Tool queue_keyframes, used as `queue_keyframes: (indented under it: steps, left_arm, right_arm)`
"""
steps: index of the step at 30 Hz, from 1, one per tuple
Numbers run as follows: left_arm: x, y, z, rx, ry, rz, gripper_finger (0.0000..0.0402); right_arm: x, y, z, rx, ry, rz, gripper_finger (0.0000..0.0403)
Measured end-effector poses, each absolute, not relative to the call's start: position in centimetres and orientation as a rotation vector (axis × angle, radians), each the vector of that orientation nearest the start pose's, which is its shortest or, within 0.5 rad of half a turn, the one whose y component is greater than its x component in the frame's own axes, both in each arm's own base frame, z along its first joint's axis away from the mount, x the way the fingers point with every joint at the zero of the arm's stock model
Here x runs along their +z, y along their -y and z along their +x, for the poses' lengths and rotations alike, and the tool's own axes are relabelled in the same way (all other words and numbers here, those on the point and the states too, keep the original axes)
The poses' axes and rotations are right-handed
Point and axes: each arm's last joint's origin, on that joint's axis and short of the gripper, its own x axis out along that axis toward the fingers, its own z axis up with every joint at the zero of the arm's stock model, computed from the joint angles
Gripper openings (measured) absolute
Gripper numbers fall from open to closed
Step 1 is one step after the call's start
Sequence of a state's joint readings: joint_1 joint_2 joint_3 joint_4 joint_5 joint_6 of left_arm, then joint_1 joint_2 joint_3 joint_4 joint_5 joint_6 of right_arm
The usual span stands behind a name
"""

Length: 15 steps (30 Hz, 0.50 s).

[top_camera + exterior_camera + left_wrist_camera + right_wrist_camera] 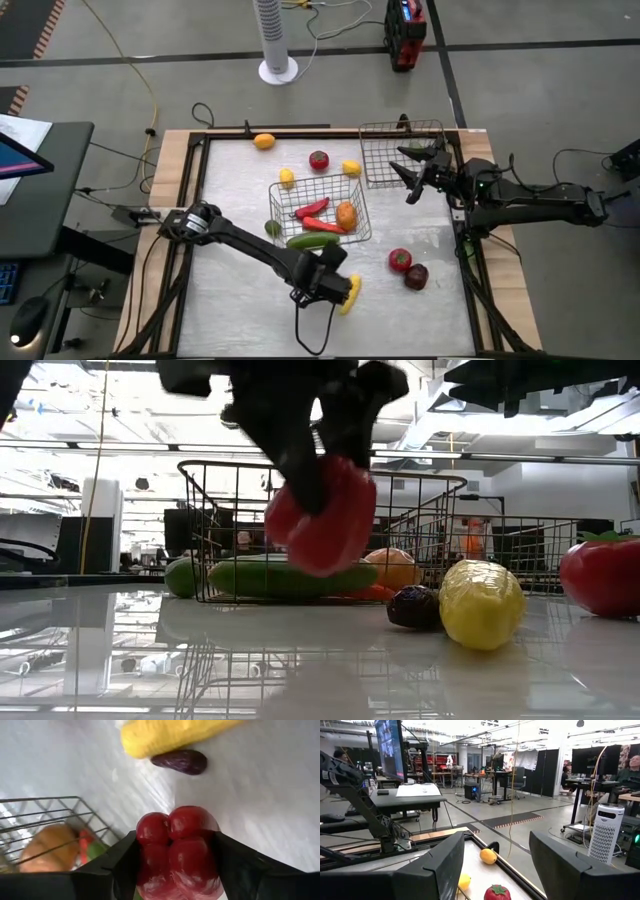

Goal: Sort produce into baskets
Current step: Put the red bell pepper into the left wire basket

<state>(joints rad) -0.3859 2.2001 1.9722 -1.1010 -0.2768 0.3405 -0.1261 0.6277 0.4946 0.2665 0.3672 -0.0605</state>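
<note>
My left gripper clamps a red pepper above the table, just beside the near basket, with yellow corn and a dark-purple piece lying below it. My right gripper, fingers part open and empty, waits beside the far basket.

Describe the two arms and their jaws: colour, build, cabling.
Both arms are black and slender, built from jointed links. The left gripper ends in broad, flat, matte black jaws with angular edges; the right gripper has matching dark jaws. Black cables loop on the table under the left arm and trail off beside the right arm's base. No markings are visible.
</note>
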Motion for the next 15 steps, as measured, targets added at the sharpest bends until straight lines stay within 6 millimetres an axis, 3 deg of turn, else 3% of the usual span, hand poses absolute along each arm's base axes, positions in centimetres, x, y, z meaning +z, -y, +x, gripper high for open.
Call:
queue_keyframes:
  steps: [5, 10, 15]
  left_arm:
    - [26.9, 15.7, 42.4, -0.290, -1.188, 0.697, 0.0206]
    - [30.9, 13.8, 42.3, -0.235, -1.163, 0.634, 0.0205]
    - [33.0, 11.5, 42.1, -0.156, -1.175, 0.588, 0.0204]
  right_arm:
    - [29.8, 2.9, 14.9, -0.496, 0.118, -0.043, 0.0253]
    - [29.8, 2.9, 14.9, -0.496, 0.115, -0.043, 0.0253]
    - [29.7, 2.9, 14.9, -0.496, 0.112, -0.044, 0.0253]
